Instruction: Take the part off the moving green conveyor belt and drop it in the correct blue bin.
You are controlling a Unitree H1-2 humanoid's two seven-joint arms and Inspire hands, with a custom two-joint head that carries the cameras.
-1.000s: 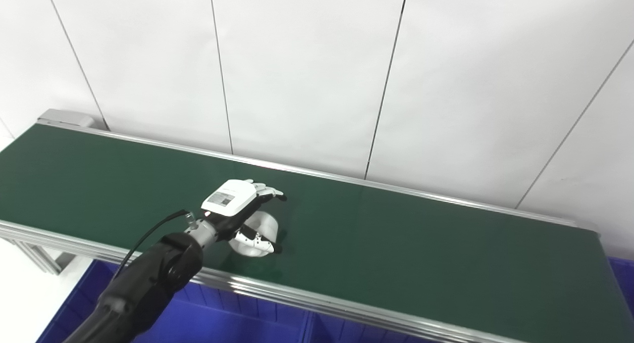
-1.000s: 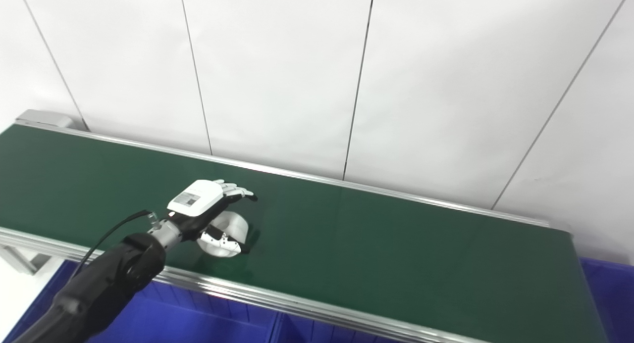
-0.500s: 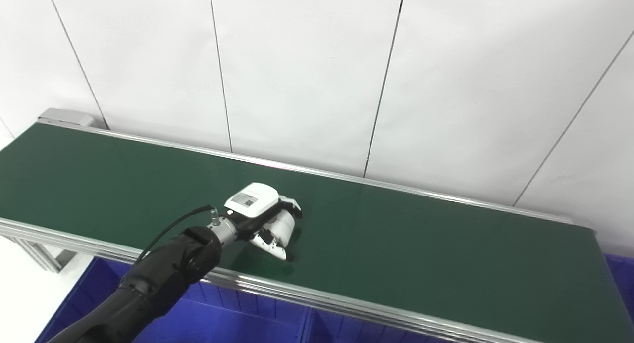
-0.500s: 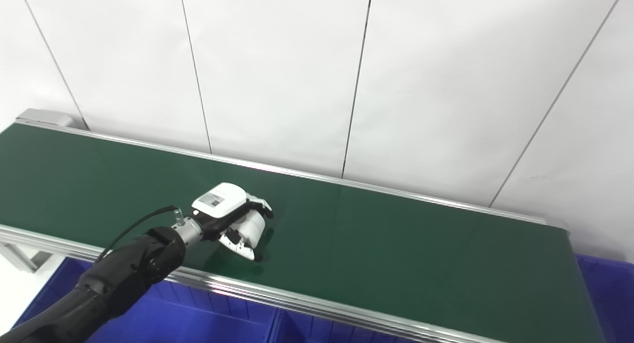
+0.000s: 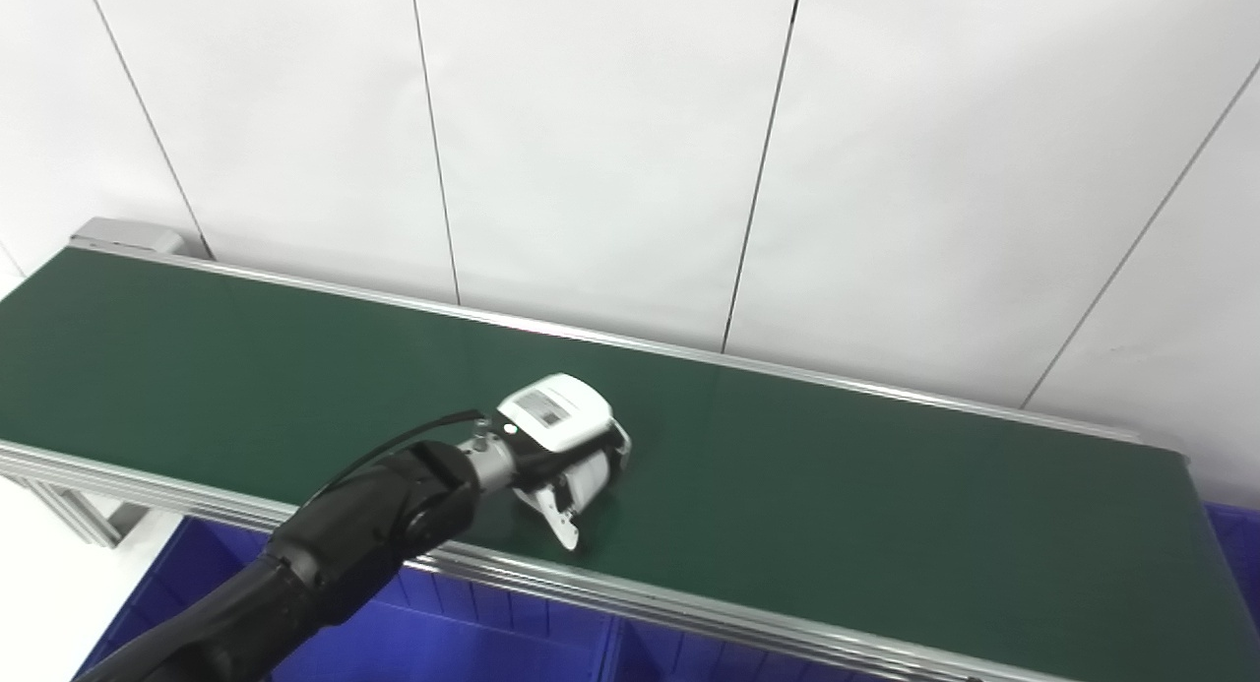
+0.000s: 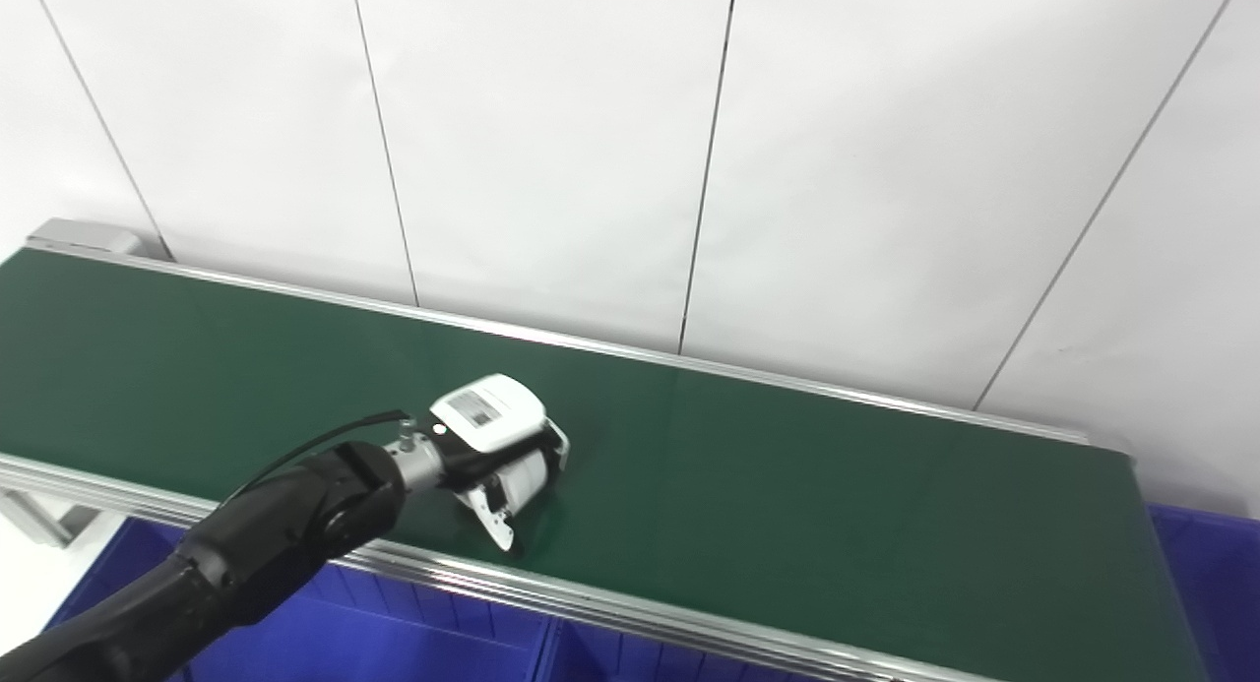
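Note:
My left hand (image 5: pixel 561 444) reaches over the near half of the green conveyor belt (image 5: pixel 837 485), its arm coming in from the bottom left. Its fingers are curled over a white cylindrical part (image 5: pixel 591 475) and its thumb (image 5: pixel 556 513) presses the part's near side, so the hand is shut on it. In the right eye view the same hand (image 6: pixel 497 436) covers most of the part (image 6: pixel 527 473). The part rests low on the belt; whether it is lifted off I cannot tell. My right hand is out of sight.
Blue bins (image 5: pixel 463 643) sit below the belt's near metal rail (image 5: pixel 689 613), with another blue bin (image 6: pixel 1206 584) past the belt's right end. A white panelled wall (image 5: pixel 630 141) stands behind the far rail.
My left hand has travelled to the right along the belt with the white part. Its fingers, spread above the part a second ago, have closed around it.

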